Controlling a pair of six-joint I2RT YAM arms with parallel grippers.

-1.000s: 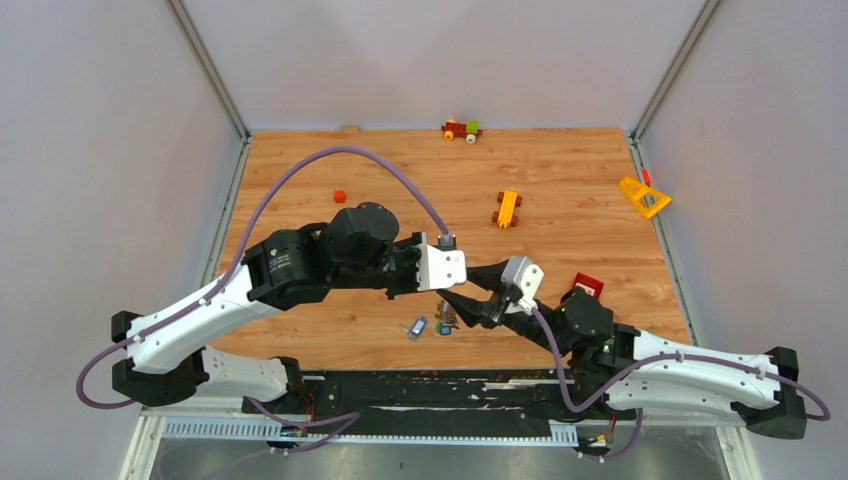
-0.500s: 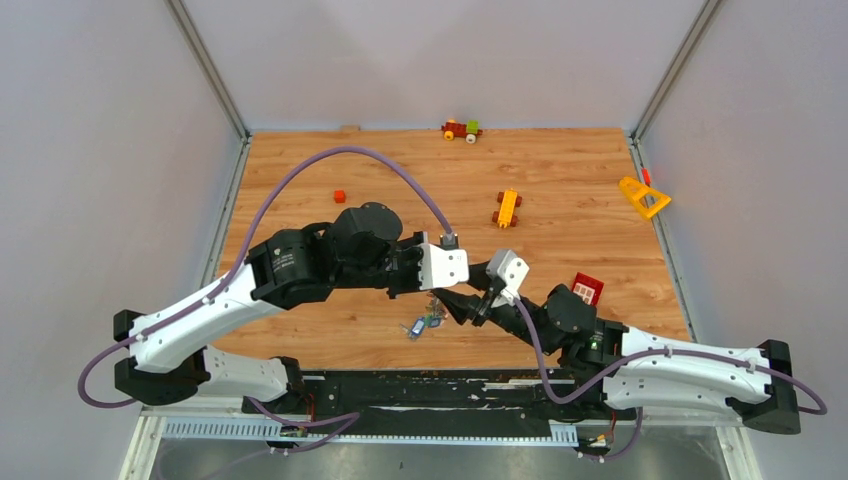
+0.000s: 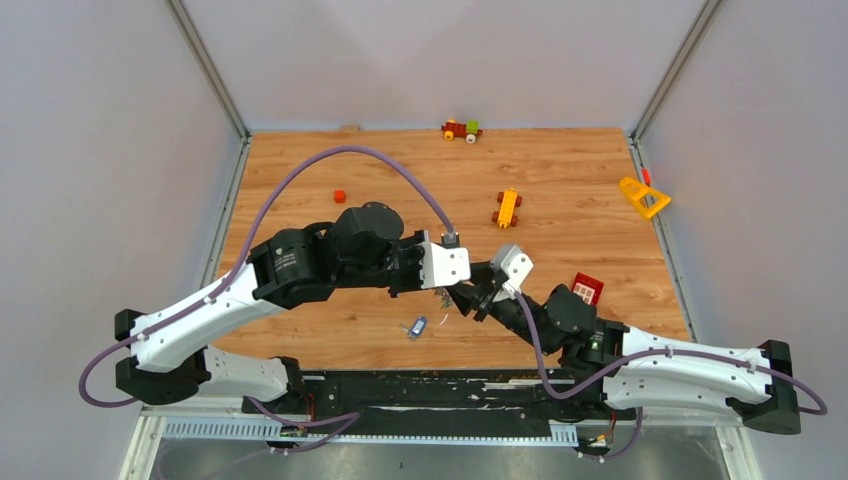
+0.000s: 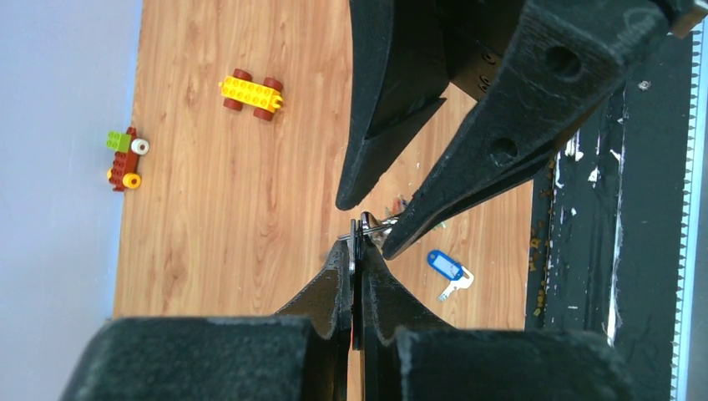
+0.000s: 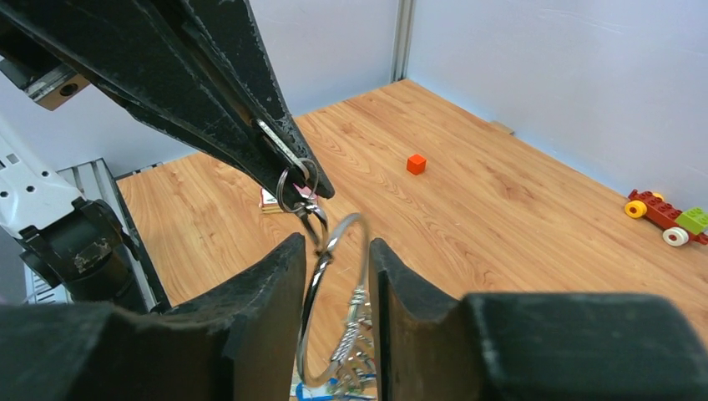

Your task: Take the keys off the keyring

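Left end effector (image 4: pixel 354 244), pressed together, pinches a small ring (image 5: pixel 281 182) at centre frame, anchoring the keyring (image 5: pixel 346 220). Right end effector (image 5: pixel 338 251) flanks the loop, grip uncertain, probably to work free the keys (image 5: pixel 355 368) dangling at bottom centre. One blue-tagged key (image 4: pixel 447 269) lies on the worktop (image 4: pixel 209 209).

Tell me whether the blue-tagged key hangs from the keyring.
No, the blue-tagged key lies loose on the table, apart from the keyring.

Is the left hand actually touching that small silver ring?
Touching. The right wrist view shows the left hand's closed fingertips pinching the small ring's top edge.
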